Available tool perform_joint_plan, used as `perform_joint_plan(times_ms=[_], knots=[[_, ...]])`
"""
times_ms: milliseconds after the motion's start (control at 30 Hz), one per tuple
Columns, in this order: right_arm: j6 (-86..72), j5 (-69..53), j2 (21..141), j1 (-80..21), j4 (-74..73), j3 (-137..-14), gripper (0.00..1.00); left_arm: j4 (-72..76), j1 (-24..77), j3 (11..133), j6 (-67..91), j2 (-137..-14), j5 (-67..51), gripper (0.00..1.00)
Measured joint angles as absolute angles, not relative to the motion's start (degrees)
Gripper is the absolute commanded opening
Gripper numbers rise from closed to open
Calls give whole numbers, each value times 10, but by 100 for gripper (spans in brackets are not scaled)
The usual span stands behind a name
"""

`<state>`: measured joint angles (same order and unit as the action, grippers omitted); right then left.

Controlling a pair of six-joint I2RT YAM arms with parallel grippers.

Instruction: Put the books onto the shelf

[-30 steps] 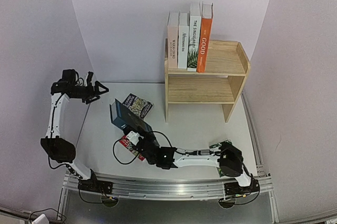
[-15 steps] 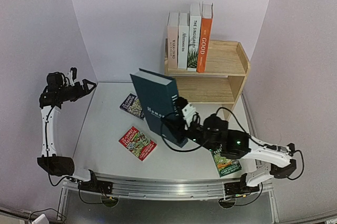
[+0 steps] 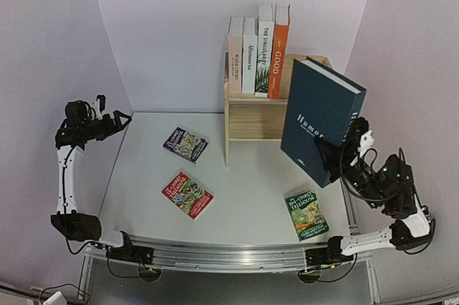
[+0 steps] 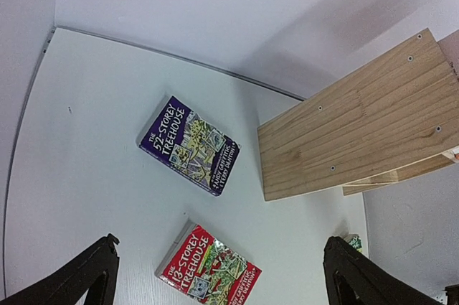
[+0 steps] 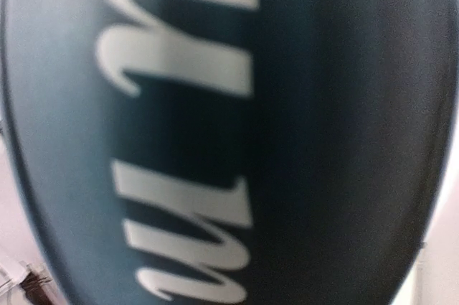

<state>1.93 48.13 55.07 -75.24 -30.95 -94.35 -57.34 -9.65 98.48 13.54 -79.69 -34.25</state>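
Note:
My right gripper [image 3: 336, 160] is shut on the big dark blue "Humor" book [image 3: 319, 122], gripping its lower right edge. The book is held upright and tilted in the air, in front of the right half of the wooden shelf [image 3: 247, 98]. Its cover [image 5: 215, 140] fills the right wrist view and hides the fingers. Several books [image 3: 258, 50] stand upright on the shelf's top tier, an orange "GOOD" among them. A purple Treehouse book [image 3: 186, 144] [image 4: 189, 146], a red one [image 3: 186, 195] [image 4: 208, 269] and a green one [image 3: 307, 214] lie flat on the table. My left gripper [image 3: 118, 120] [image 4: 219, 269] hangs open, high at the far left.
White walls close in the table on the left, back and right. The shelf's side panel [image 4: 351, 140] stands right of the purple book. A metal rail [image 3: 229, 255] runs along the near edge, with cables by the arm bases.
My right arm has swung the blue book from the table's left-middle across to the right and lifted it in front of the shelf. The left arm drew back left, then stayed still.

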Motion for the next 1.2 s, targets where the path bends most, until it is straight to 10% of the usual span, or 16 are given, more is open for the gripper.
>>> perform_joint_plan(times_ms=[467,1200], knots=[[406,633,809,-652,40,-1102,11,-549,-96,960,140,-794,-360,100],[260,511,919,-452,88,-1140,10,-535,-95,931,148,-772,-387,100]])
